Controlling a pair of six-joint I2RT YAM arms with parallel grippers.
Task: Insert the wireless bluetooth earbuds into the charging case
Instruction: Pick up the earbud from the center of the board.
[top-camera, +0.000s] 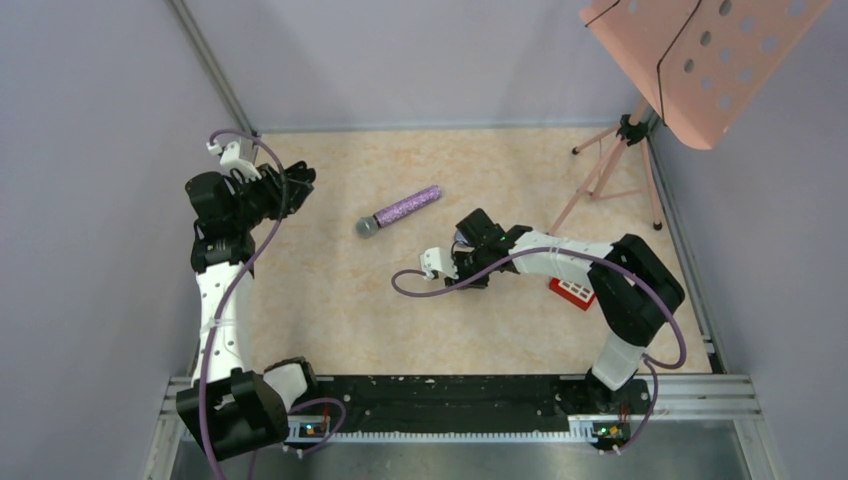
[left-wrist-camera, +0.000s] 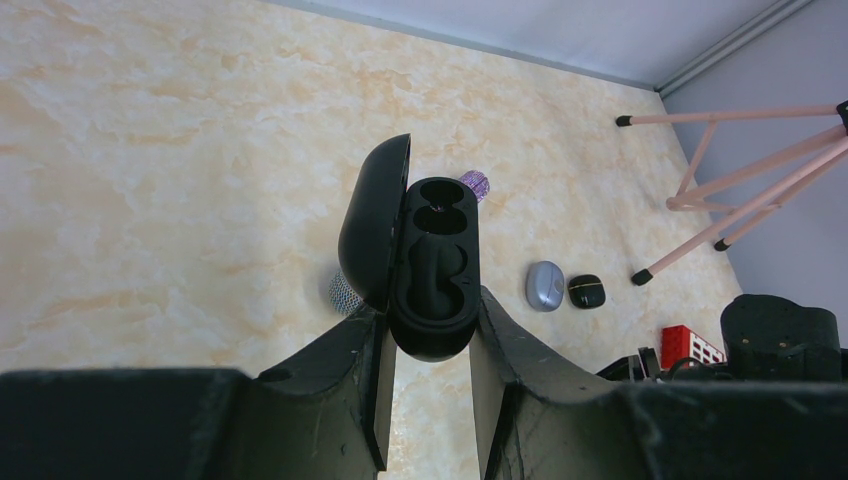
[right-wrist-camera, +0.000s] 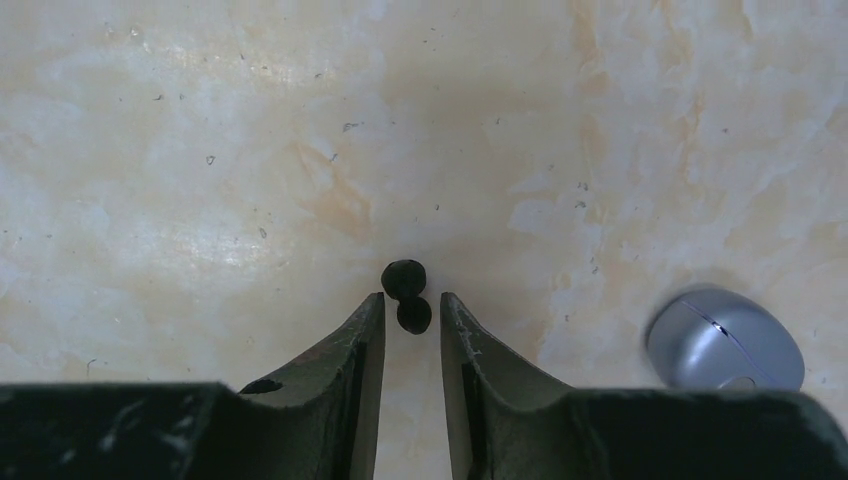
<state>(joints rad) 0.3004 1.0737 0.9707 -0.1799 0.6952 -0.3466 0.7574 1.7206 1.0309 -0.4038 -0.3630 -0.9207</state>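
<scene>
My left gripper (left-wrist-camera: 432, 305) is shut on the black charging case (left-wrist-camera: 432, 270), held up with its lid (left-wrist-camera: 375, 225) swung open to the left and one well showing empty, the other with an earbud in it. In the top view this gripper (top-camera: 297, 180) hangs at the table's far left. One glossy black wireless bluetooth earbud lies on the table: one (right-wrist-camera: 404, 277) end just beyond my right fingertips, the other (right-wrist-camera: 414, 316) between them with a gap on each side. My right gripper (right-wrist-camera: 412, 298) is open, low over the table's middle (top-camera: 470, 235).
A purple glitter microphone (top-camera: 402, 210) lies between the arms. A closed silver-blue case (right-wrist-camera: 725, 340) sits right of the earbud, with a small black case (left-wrist-camera: 587, 290) beside it. A red block (top-camera: 572, 292) lies under the right arm. A pink music stand (top-camera: 700, 60) occupies the back right.
</scene>
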